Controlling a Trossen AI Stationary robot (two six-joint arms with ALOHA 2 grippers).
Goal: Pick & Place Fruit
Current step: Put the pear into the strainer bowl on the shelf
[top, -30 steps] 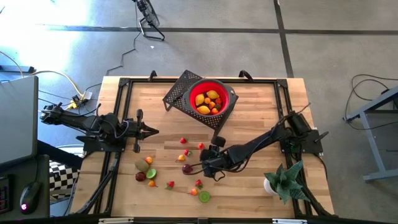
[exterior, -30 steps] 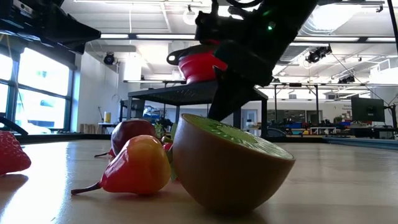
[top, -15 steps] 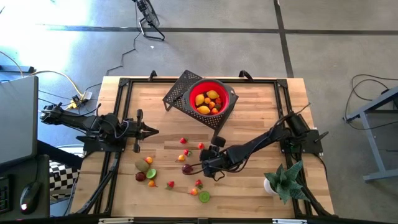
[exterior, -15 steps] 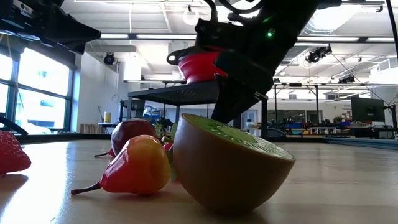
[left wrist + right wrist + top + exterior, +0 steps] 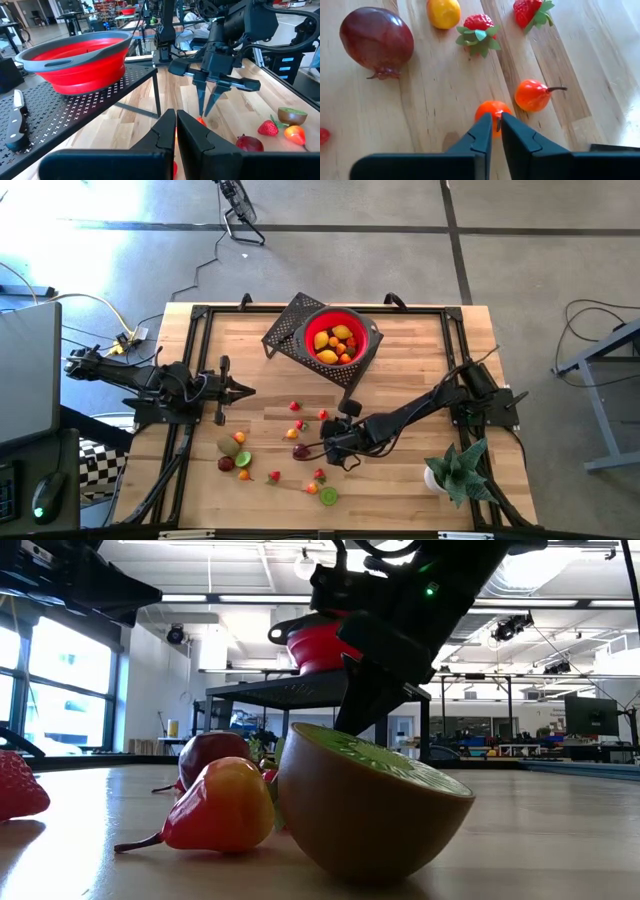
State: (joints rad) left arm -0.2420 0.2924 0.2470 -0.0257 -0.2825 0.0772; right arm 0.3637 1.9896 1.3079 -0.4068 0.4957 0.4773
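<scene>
The right gripper (image 5: 495, 131) is low over the counter (image 5: 400, 360), near the counter's middle and a little toward 5 o'clock in the high view. Its jaws are nearly closed — only a thin gap is between them — and a small orange fruit (image 5: 492, 111) lies at their tips; I cannot tell if it is really gripped. At 11 o'clock from this fruit lies an orange-red pear (image 5: 533, 95). A dark red fruit (image 5: 376, 41) lies well apart at 8 o'clock, and a strawberry (image 5: 478, 28) at 9 o'clock.

The red bowl (image 5: 342, 337) on the black rack (image 5: 290, 330), at the counter's 12 o'clock side, already holds several fruits. Other fruits are scattered toward 7 o'clock.

The left gripper (image 5: 243, 390) waits at the 9 o'clock side — jaws closed and empty.
</scene>
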